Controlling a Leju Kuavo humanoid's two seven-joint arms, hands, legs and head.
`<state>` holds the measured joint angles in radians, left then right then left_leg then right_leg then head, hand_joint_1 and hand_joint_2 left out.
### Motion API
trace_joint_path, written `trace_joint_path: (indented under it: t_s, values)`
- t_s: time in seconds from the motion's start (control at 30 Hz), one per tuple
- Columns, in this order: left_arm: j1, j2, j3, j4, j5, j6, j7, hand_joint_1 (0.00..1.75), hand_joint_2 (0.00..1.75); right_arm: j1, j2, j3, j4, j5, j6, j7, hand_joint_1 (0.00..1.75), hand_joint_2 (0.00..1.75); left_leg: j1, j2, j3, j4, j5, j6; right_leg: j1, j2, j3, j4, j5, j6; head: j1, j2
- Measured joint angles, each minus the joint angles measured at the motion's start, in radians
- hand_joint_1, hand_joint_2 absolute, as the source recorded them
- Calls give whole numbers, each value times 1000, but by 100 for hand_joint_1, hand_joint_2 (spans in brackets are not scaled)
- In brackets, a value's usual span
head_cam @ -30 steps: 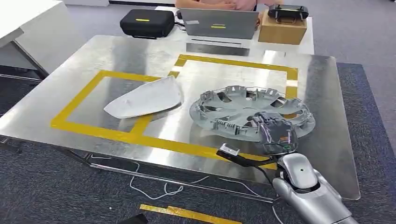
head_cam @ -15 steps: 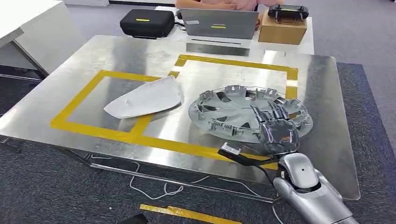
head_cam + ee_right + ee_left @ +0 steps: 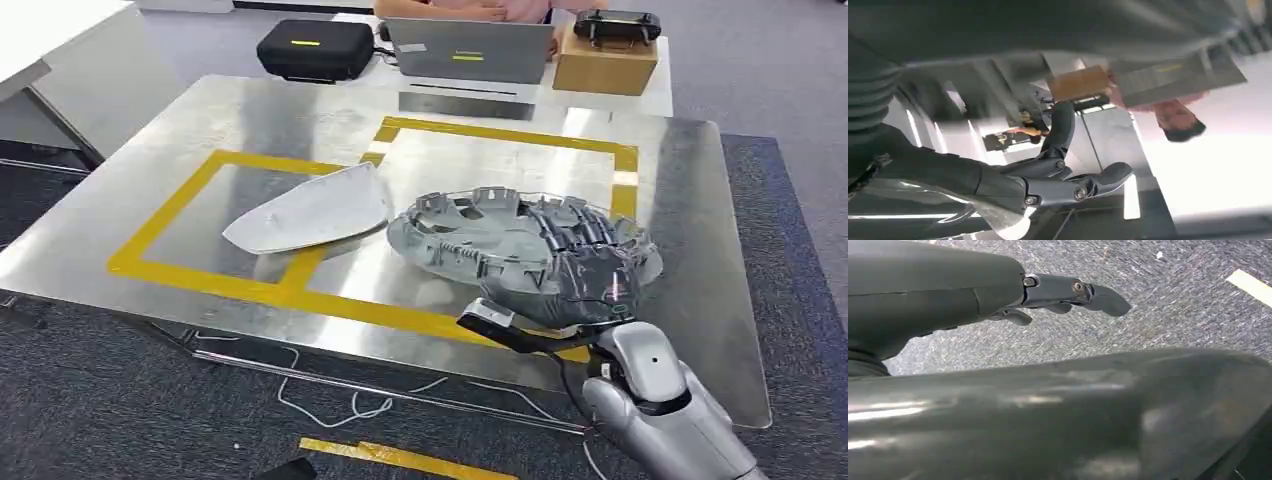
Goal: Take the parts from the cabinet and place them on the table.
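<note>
The right hand [image 3: 590, 275] has its fingers [image 3: 578, 232] hooked over the near rim of the grey wheel cover [image 3: 500, 245], tipping that side up off the steel table [image 3: 690, 180] inside the yellow tape frame [image 3: 500, 131]. Just beside it lies the white mirror housing [image 3: 310, 212]. The left hand [image 3: 1063, 295] hangs over carpet, its fingers loosely apart, holding nothing.

— Where do you look from?
— My head view looks forward and down over the metal table [image 3: 200, 130]. My right wrist view sits close behind my right hand [image 3: 1048, 185], turned over; both share the cardboard box [image 3: 604, 62].
</note>
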<state>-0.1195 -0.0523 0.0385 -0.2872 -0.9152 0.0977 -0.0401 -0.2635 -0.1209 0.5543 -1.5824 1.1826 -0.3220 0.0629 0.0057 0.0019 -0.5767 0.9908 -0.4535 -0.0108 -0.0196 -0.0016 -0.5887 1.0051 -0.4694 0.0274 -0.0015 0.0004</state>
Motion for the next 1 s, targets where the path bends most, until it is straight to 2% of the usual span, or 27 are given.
trace_joint_path:
  t_s: [0.2, 0.4, 1.0]
  values:
    - [0, 0, -5, 0, 8, 0, -2, 0, 0, -17, 0, 9, -89, 41, -43, 4, 0, 0, 0, 0, 0, 0, 0, 0, 0, 0, 0, 0, 0, 0, 0, 0]
    - [0, 0, -5, 0, 12, 2, -3, 0, 0, -28, 0, 8, -134, 46, -53, 6, 0, 0, 0, 0, 0, 0, 0, 0, 0, 0, 0, 0, 0, 0, 0, 0]
    - [1, 0, -5, 0, 32, -5, -24, 0, 0, -23, 0, 8, -136, 24, -79, -4, 0, 0, 0, 0, 0, 0, 0, 0, 0, 0, 0, 0, 0, 0, 0, 0]
